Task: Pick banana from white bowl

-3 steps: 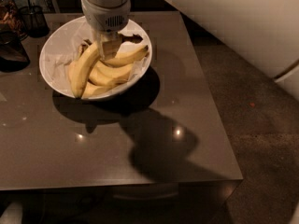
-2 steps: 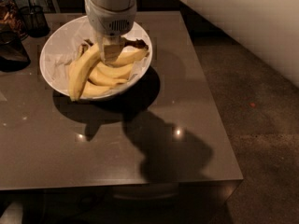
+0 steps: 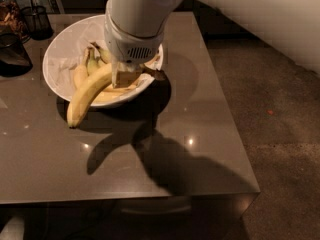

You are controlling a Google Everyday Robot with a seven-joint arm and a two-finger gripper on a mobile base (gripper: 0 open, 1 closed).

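Note:
The white bowl [image 3: 59, 48] sits at the back left of the brown table. My gripper [image 3: 125, 77] hangs under the grey wrist, above the bowl's front right part. It is shut on the upper end of the long, curved yellow banana [image 3: 89, 93]. The banana slants down to the left, and its lower tip reaches past the bowl's front rim, over the table. Shorter, paler bananas [image 3: 85, 68] lie in the bowl behind it. The wrist hides the bowl's right side.
A dark wire-mesh cup [image 3: 38, 20] stands at the back left corner. A dark glass object [image 3: 12, 55] stands left of the bowl. The table's front edge [image 3: 130, 196] and right edge [image 3: 225, 114] drop to a speckled floor.
The gripper has moved with the long banana. The banana has come forward, and its free end now hangs over the bowl's front rim.

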